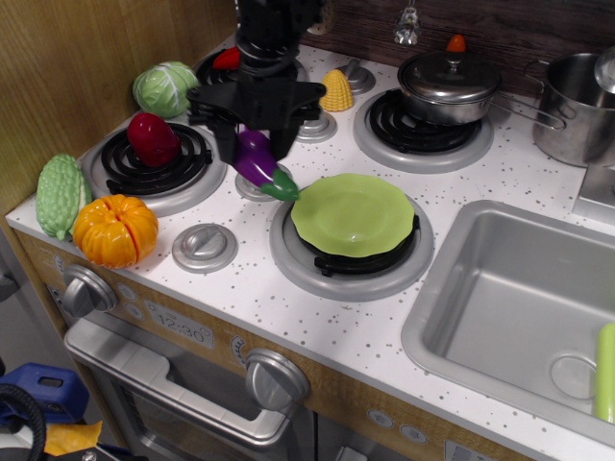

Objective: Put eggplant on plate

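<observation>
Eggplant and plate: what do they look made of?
Eggplant, held in the end effector: likely glossy molded plastic, given its highlights and uniform purple. Plate: probably plastic with a smooth satin finish, evenly lime-green with a soft sheen.
</observation>
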Action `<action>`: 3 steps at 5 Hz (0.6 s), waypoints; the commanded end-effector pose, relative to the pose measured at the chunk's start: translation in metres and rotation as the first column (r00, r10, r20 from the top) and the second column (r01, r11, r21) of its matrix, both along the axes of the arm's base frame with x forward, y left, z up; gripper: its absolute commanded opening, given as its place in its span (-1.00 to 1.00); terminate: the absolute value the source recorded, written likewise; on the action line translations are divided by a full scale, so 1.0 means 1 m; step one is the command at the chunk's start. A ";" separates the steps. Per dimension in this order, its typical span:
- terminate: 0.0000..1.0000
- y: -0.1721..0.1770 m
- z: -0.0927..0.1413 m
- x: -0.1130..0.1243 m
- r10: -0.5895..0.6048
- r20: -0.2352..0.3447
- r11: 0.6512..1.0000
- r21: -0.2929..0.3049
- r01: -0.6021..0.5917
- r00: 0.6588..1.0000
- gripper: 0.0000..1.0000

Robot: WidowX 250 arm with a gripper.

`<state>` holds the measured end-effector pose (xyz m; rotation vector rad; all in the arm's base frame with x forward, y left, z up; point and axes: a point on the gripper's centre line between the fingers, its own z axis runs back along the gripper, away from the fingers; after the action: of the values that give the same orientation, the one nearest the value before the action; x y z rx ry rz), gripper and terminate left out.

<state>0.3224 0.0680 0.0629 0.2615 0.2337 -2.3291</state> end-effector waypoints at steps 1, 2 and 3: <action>-1.00 -0.033 0.024 0.007 0.093 0.107 0.994 -0.066 -0.086 0.990 -1.00; -1.00 -0.049 0.015 0.003 0.156 0.114 0.983 -0.118 -0.143 0.981 -1.00; -1.00 -0.048 0.001 -0.002 0.152 0.113 0.978 -0.163 -0.133 0.982 1.00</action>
<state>0.3144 0.0201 0.0430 0.2512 0.0098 -2.1890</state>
